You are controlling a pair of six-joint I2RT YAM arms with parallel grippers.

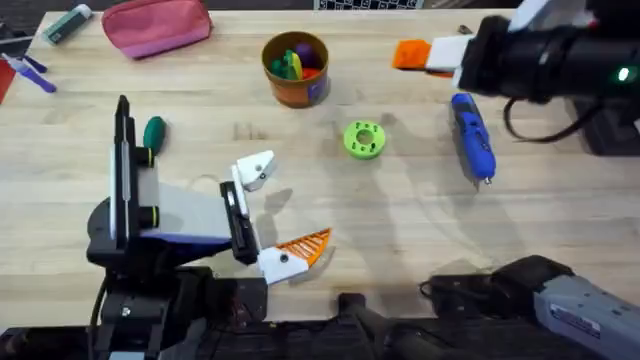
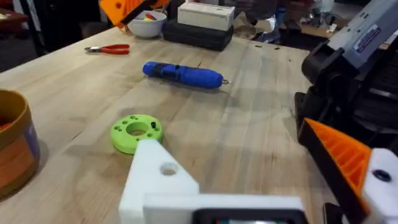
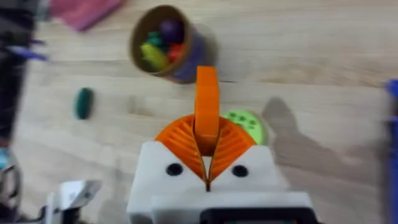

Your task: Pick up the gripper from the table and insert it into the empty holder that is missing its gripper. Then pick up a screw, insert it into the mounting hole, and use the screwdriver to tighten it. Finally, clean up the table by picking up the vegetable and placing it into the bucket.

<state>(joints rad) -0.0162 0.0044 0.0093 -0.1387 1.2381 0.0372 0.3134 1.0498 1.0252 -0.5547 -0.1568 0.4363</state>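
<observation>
My right gripper (image 3: 206,134) is shut on the orange ribbed gripper (image 3: 206,93), which sticks out past its pads. It hangs high over the table's far right (image 1: 430,56). My left gripper (image 1: 280,210) is open near the front of the table. One of its fingers carries an orange pad (image 1: 305,245); the other is a bare white holder (image 1: 256,170) with the mounting hole (image 2: 168,168) in its face. The blue screwdriver (image 1: 472,135) lies at the right. The dark green vegetable (image 1: 153,131) lies left of the orange bucket (image 1: 296,68).
A bright green holed disc (image 1: 363,139) sits mid-table between the bucket and the screwdriver. A pink pouch (image 1: 155,25) lies at the back left. Red pliers (image 2: 109,49), a white bowl (image 2: 147,22) and a boxed stack (image 2: 202,25) stand beyond the screwdriver.
</observation>
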